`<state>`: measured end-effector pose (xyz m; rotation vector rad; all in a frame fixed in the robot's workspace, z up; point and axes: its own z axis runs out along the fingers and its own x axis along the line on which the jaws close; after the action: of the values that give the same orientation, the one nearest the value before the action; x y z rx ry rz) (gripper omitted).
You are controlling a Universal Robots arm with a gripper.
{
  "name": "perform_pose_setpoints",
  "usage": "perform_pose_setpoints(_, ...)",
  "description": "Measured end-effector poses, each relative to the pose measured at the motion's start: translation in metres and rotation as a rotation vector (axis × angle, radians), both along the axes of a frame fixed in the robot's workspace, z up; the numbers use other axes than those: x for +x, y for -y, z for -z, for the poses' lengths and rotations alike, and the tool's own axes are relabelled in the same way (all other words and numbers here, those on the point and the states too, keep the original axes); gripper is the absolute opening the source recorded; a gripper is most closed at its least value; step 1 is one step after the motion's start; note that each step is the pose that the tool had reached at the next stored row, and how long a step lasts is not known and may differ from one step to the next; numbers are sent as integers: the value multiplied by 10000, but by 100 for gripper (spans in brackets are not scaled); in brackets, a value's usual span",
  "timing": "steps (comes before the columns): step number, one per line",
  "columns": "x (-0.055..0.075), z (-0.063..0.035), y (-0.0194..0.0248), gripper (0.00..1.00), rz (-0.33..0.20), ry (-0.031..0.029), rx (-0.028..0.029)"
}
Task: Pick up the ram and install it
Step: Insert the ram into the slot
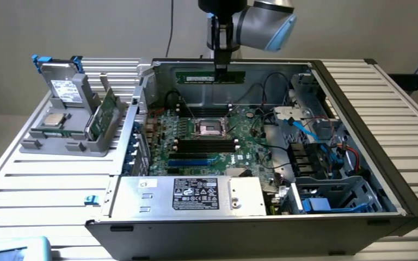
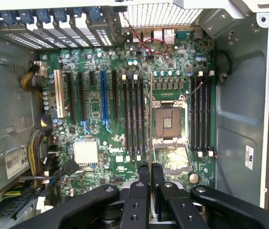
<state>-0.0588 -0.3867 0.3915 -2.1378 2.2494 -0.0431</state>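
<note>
My gripper (image 1: 222, 68) is shut on the top edge of the ram (image 1: 202, 76), a long green stick with a white label. It hangs level above the back of the open computer case (image 1: 354, 109). In the wrist view the ram (image 2: 151, 114) appears edge-on as a thin strip between my fingertips (image 2: 144, 172), over the green motherboard (image 2: 96, 124). The strip lies between the CPU socket (image 2: 167, 117) and a bank of black memory slots (image 2: 134, 119). A second bank of slots (image 2: 201, 114) is on the socket's other side. The ram is still well above the motherboard (image 1: 194, 157).
A grey holder (image 1: 71, 128) with a boxy drive and a spare green card stands on the slatted table at the exterior view's left. Inside the case are the power supply (image 1: 194, 196) at the front, a drive cage (image 1: 332, 198) and loose cables (image 1: 303, 130).
</note>
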Motion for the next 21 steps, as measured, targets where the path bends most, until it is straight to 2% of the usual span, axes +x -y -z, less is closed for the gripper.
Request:
perform_pose_setpoints(5, -4, 15, 0, 14, -1, 2, 2)
perform_pose_setpoints(10, -12, 105, 0, 14, -52, 2, -1)
perform_pose_setpoints(16, -17, 203, 0, 14, -406, -12, -3)
perform_pose_setpoints(21, -17, 293, 0, 14, -406, -13, -32)
